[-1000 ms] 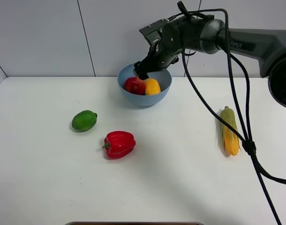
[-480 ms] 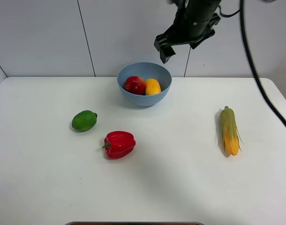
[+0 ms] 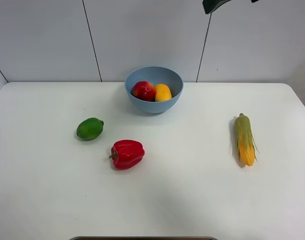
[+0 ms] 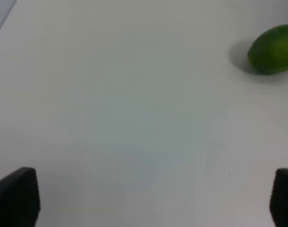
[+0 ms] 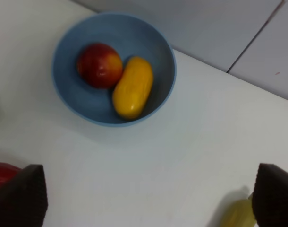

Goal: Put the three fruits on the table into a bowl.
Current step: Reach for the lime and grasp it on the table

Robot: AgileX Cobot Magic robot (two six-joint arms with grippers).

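left hand [image 4: 148, 198] spread wide, empty — lime [image 4: 272, 49] apart; right hand [image 5: 148, 196] spread, empty, bowl [image 5: 68, 100] below

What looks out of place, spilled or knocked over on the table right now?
Nothing looks spilled, damaged or askew. The bowl sits upright with the apple and mango inside; the lime lies outside it on the table.

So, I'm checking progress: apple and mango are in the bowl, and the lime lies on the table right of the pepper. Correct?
No: the lime lies on the table left of the pepper, not right, as the exterior high view shows. The apple and mango are indeed in the bowl.
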